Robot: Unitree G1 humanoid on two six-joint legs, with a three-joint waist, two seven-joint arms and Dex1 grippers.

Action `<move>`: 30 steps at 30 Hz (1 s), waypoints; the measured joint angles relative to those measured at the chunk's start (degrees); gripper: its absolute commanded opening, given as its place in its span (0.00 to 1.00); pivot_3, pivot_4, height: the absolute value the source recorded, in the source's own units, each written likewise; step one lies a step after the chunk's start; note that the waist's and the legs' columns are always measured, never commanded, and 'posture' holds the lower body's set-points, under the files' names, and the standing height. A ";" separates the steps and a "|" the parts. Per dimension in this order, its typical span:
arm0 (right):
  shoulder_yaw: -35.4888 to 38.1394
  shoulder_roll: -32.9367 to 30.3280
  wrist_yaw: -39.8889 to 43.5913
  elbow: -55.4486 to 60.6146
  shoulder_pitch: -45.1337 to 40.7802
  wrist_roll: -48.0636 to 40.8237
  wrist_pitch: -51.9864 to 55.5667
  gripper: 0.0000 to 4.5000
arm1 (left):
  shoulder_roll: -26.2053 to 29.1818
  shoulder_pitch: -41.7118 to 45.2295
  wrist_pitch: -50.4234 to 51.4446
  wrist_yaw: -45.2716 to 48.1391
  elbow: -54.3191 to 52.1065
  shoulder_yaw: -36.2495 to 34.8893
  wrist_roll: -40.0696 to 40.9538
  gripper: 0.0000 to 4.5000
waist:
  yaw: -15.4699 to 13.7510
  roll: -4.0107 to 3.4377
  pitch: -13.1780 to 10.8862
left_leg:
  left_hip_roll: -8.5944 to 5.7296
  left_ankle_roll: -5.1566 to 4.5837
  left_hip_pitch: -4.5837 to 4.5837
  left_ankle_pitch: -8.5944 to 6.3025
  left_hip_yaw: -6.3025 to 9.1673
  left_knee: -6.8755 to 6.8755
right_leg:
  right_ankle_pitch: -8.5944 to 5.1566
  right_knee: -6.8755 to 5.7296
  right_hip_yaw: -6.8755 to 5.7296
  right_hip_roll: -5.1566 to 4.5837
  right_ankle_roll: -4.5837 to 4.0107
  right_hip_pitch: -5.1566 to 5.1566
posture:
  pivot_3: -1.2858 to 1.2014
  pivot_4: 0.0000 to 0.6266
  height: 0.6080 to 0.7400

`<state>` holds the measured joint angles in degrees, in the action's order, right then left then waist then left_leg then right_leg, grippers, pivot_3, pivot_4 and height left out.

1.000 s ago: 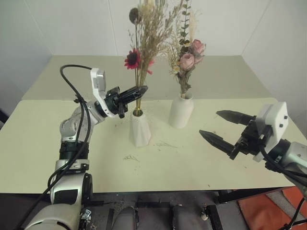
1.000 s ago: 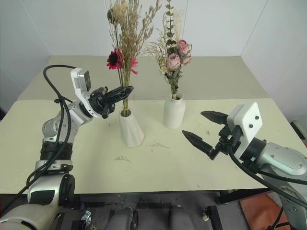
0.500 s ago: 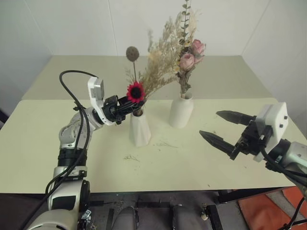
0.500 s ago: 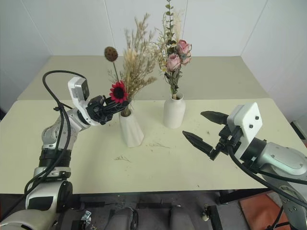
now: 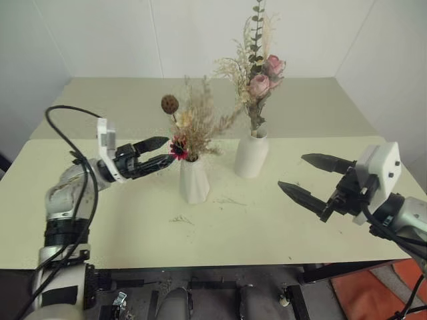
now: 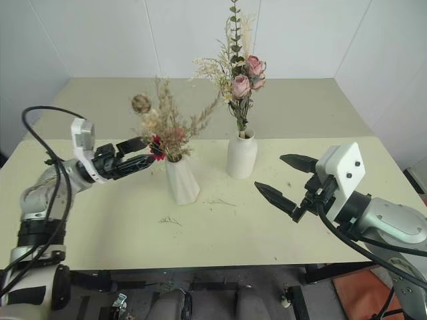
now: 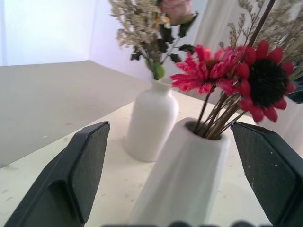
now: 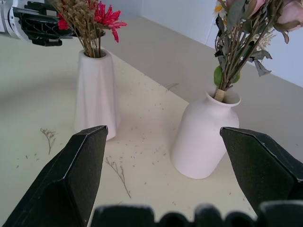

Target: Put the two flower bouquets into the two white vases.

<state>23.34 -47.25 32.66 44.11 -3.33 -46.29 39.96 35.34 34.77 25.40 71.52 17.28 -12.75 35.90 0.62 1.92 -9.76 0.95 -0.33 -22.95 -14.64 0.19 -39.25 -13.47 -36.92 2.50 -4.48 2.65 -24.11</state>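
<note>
Beside faceted vase (image 5: 194, 179) holding red-flower bouquet (image 5: 188, 128), left gripper (image 5: 157, 152) jaws wide, empty, right gripper (image 5: 308, 179) likewise

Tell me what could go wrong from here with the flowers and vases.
1. The left gripper is open with its fingers close beside the slim bouquet; a careless pull-back might snag stems or tip the faceted vase.
2. That bouquet fans out and leans, so it might shift.
3. The open right gripper hangs near the bottle vase; a sweep left could knock it and the rose bouquet.

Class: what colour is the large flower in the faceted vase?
Magenta-red with a dark centre, clearest in the left wrist view.
</note>
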 measured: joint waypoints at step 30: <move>24.51 -13.90 30.92 -19.85 14.43 4.96 -2.18 1.00 | 20.23 -20.46 0.71 1.23 -20.04 -16.01 2.55 0.99 | 0.00 0.00 0.01 | 0.10 0.00 0.13 -0.01 -0.15 0.14 | -0.02 0.12 0.02 0.03 -0.04 0.08 | 0.52 0.24 1.00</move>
<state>47.84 -61.15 63.58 24.26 11.10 -41.33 37.78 55.57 14.31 26.10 72.75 -2.76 -28.76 38.45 0.61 1.93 -9.75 1.05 -0.33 -22.81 -14.65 0.03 -39.11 -13.50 -36.80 2.52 -4.45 2.60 -24.02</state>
